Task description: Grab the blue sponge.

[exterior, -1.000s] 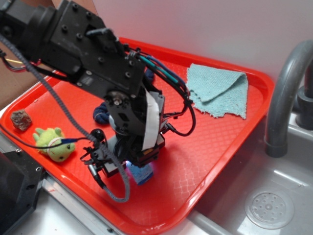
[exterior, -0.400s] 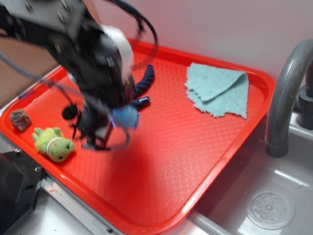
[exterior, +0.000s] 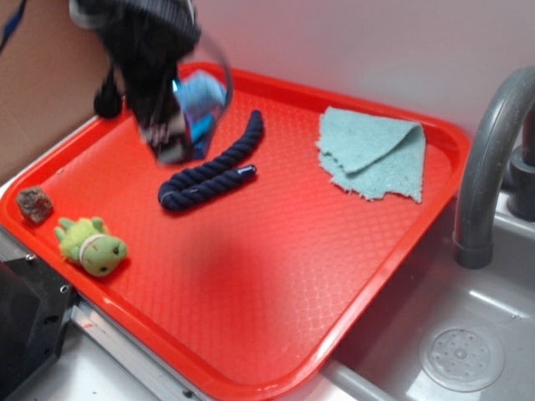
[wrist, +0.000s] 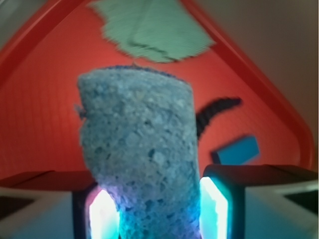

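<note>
Red plastic forms the largest thing on the counter, a tray [exterior: 276, 284] that covers most of the surface beside the grey sink [exterior: 468, 334] at the right edge, where a grey faucet [exterior: 485, 159] curves up. Above the tray's far-left part the blurred black gripper [exterior: 180, 125] is seen raised clear of the tray, and in the wrist view its two pads [wrist: 215, 204] are pressed against the sides of the blue sponge [wrist: 139, 159], which stands up between them with its porous, speckled end pointing away. In the exterior view the sponge [exterior: 203, 98] is seen as a pale blue blur beside the gripper, off the tray surface. A folded teal cloth [exterior: 372, 154] lies toward the tray's far-right corner. A dark blue rope [exterior: 213, 171] is laid in a curve near the middle of the far half. A green plush toy [exterior: 90, 245] rests by the near-left edge, with a small brown lump [exterior: 34, 203] just beyond it at the left corner. A small blue block [wrist: 235, 151] is visible on the tray in the wrist view and, partly hidden beside the gripper, in the exterior view.
</note>
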### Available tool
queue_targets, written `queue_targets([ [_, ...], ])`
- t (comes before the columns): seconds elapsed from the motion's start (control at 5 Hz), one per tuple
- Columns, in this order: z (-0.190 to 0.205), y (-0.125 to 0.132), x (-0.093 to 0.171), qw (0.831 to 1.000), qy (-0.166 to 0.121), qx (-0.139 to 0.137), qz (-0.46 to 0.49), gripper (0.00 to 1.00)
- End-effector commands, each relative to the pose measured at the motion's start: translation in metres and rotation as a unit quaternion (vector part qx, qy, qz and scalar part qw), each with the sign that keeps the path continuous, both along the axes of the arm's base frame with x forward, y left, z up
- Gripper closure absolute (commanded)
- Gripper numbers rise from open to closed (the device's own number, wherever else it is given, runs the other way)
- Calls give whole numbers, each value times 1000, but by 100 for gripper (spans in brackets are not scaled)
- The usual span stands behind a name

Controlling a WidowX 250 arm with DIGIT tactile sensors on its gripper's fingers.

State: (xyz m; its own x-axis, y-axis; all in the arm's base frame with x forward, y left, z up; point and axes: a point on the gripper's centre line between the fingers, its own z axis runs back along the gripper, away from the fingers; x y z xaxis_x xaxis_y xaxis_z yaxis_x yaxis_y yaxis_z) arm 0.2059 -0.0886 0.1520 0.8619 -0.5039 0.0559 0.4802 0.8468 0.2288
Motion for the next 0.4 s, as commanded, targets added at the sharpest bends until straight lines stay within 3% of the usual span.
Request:
queue_targets([
  [0.0, 39, -20, -12, 968, 53, -18, 246, 100],
  [0.2, 31, -28, -14, 928, 66, -47, 364, 100],
])
